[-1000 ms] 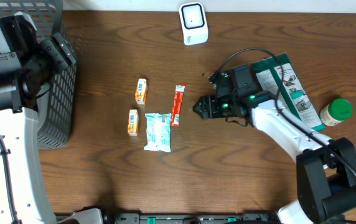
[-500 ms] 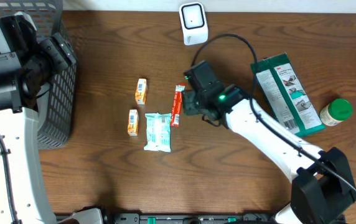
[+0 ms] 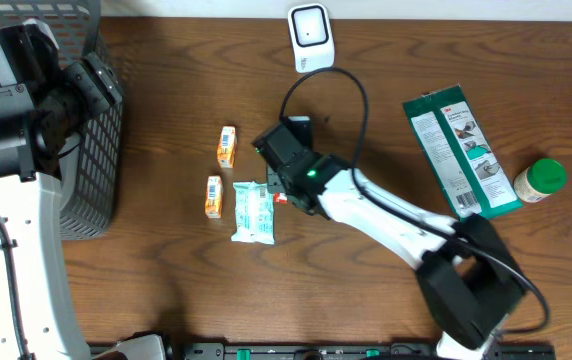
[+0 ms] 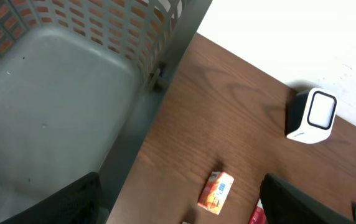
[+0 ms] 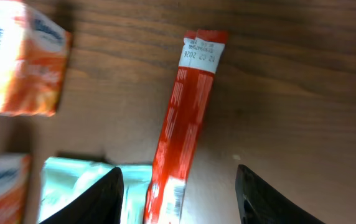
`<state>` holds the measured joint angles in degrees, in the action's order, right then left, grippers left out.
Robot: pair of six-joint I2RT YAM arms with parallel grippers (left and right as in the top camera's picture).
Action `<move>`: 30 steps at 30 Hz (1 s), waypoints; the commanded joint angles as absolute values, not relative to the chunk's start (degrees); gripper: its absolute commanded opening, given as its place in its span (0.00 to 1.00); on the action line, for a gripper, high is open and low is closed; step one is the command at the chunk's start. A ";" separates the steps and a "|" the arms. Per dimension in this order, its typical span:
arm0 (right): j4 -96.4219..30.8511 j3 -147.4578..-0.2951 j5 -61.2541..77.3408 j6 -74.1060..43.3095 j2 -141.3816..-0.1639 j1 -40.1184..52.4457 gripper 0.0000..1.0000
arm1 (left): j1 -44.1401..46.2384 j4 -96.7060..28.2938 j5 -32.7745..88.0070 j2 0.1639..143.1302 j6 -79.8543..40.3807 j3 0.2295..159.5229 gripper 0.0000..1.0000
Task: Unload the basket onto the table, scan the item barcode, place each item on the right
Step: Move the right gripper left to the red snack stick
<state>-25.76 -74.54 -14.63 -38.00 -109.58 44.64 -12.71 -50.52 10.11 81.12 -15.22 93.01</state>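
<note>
R gripper (image 5: 179, 177): jaws part open, low over the table (image 3: 166, 290), nothing held. You get one finger (image 5: 100, 199) on each side of the red stick pkt (image 5: 181, 118), with a strip of wood showing either side of it. No contact visible.
Task item: red stick pkt lies flat mid-table, slightly skewed in the wrist view, its white date-stamped end farthest from the fingers. Overhead it sits mostly hidden under the R wrist.
Scanner (image 3: 311, 38): white, upright at the far table edge, well apart from the stick, open wood between them.
Cable (image 3: 351, 85): black loop off the R wrist arcs up over that stretch toward the scanner; watch it.
Crowding, L of stick: teal pkt (image 3: 253, 212) just beside the stick's near end. In wrist view the finger on that side overlaps its corner; can't tell if they touch. Far orange box (image 3: 227, 146) and near orange box (image 3: 214, 197) lie beyond it, near but apart from the stick.
Room, R of stick: open wood as far as the green box (image 3: 461, 150) and the green-lid bottle (image 3: 538, 181), both near the R edge.
Basket (image 3: 91, 150): grey mesh at the L edge, well apart from the pkts.
L gripper (image 4: 179, 180): jaws wide, empty — hanging above the basket rim.
</note>
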 commanded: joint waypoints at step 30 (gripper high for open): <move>-22.94 -75.07 -21.21 -43.64 -120.11 39.90 0.42 | -12.84 -50.46 9.56 81.23 -15.73 92.97 0.82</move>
